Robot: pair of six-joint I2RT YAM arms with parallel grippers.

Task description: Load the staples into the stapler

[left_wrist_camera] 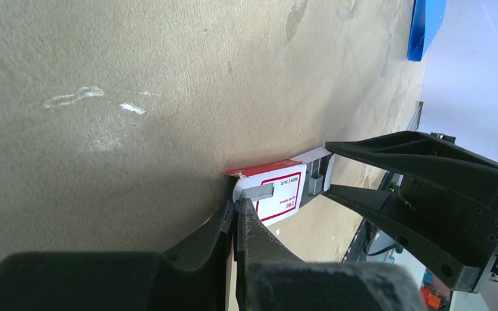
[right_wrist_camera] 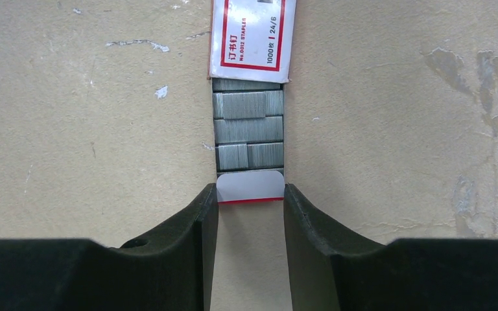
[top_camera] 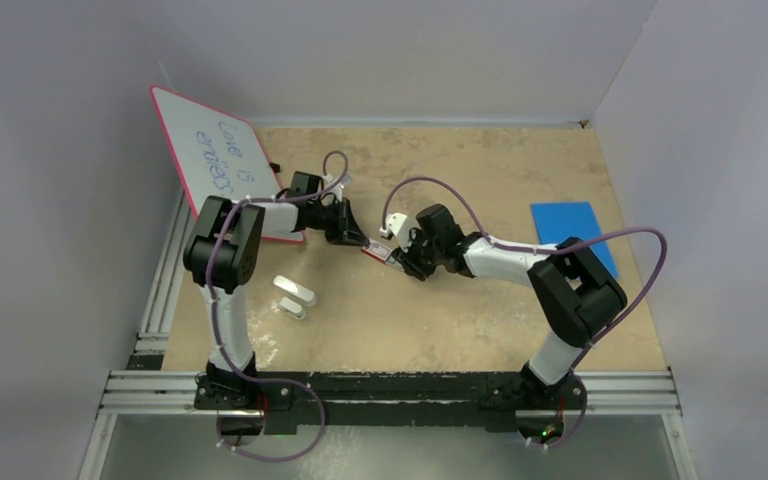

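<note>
A small red-and-white box (top_camera: pixel 377 252) lies at the table's middle, between both grippers. In the right wrist view its sleeve (right_wrist_camera: pixel 251 39) is slid back. Its inner tray (right_wrist_camera: pixel 250 186) is pulled out, showing several grey ribbed staple strips (right_wrist_camera: pixel 249 126). My right gripper (right_wrist_camera: pixel 250 194) is shut on the tray's end, one finger on each side. My left gripper (left_wrist_camera: pixel 237 204) is shut, and its tips are at the end of the box's sleeve. Two white bars (top_camera: pixel 295 297), the stapler, lie to the left, below the left arm.
A whiteboard (top_camera: pixel 210 150) with blue writing leans at the back left. A blue flat pad (top_camera: pixel 570 230) lies at the right; it also shows in the left wrist view (left_wrist_camera: pixel 425 26). Grey walls enclose the table. The right gripper's fingers (left_wrist_camera: pixel 415 175) are close to my left fingertips.
</note>
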